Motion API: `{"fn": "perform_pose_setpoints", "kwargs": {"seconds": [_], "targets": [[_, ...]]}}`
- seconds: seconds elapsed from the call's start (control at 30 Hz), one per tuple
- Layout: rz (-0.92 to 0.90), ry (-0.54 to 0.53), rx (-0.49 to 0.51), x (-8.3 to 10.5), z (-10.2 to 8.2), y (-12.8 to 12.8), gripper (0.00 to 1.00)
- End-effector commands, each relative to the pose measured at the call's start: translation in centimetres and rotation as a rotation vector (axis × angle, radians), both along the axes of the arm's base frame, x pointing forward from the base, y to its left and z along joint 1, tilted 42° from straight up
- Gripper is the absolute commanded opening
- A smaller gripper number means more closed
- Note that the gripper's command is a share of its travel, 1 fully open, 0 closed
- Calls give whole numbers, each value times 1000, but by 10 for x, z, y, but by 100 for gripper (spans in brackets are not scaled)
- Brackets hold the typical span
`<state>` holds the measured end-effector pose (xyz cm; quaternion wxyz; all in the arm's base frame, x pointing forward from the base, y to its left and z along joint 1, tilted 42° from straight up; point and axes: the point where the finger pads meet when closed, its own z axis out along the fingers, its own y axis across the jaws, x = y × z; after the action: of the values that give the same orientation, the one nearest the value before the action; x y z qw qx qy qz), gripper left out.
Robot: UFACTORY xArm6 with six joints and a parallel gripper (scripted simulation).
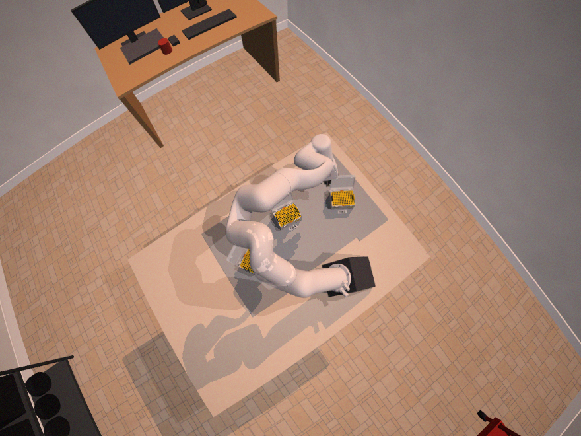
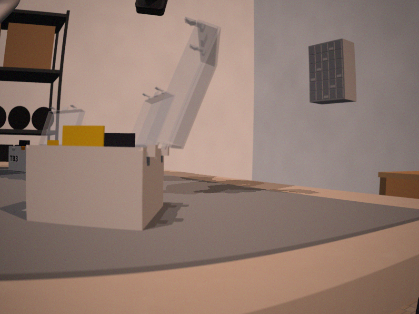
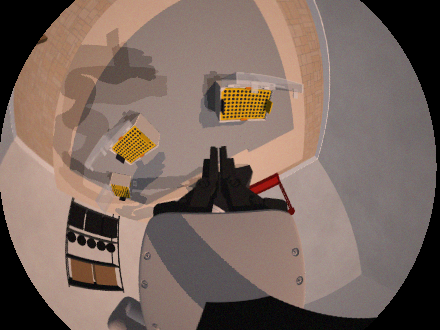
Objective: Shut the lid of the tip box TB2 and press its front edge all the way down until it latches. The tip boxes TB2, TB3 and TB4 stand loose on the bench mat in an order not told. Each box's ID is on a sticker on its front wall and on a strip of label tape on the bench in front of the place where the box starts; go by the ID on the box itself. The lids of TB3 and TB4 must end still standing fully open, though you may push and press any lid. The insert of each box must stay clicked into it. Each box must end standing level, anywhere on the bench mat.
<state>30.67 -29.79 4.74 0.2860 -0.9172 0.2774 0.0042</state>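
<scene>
gripper fingers pinched together, holding nothing; likely-TB2 box (sticker unreadable) sits just above-right of fingertips in wrist view, lid upright, long axis horizontal — push lid over from behind

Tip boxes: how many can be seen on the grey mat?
3: one at the right, one in the middle, one partly hidden under the arm.
</scene>
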Motion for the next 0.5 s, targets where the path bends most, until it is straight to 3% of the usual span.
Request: {"fn": "perform_pose_setpoints", "kwargs": {"seconds": [0.0,0.47], "targets": [[79,-84,-49,-8,-5,-6,0],[388,-277,-206,-44,-29,-20,0]]}}
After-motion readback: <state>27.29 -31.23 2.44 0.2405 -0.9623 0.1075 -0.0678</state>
